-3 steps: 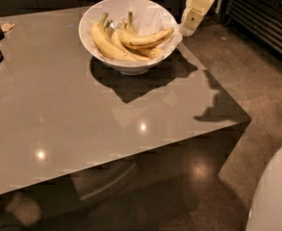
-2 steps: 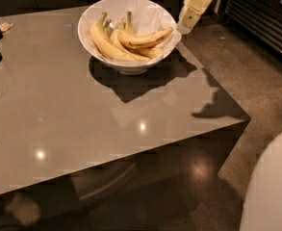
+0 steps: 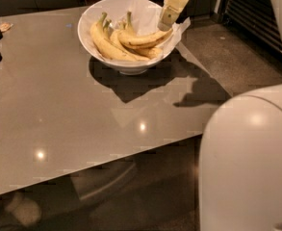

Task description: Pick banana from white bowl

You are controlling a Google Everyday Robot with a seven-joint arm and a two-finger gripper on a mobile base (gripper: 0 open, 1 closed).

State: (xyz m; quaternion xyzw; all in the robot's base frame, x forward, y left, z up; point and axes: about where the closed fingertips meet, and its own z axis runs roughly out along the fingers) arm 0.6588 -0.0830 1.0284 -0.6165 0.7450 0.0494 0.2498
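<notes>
Cream-coloured robot gripper [image 3: 165,24] seen at 2 o'clock over large glossy white bowl [image 3: 131,67]; grip state cannot be told. Curved ripe yellow banana [image 3: 143,38] laid atop pile, long axis 9-to-3, right end just beneath gripper.

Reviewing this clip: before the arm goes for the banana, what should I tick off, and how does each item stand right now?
1. Banana in view, lying on top of the pile: ok.
2. White bowl upright, fully on the table: ok.
3. Gripper above the bowl's right rim, near the banana's dark tip: ok.
4. Gripper touching the banana: cannot tell.
5. Target free of neighbours: not ok; the other bananas lie right under it and may shift.
</notes>
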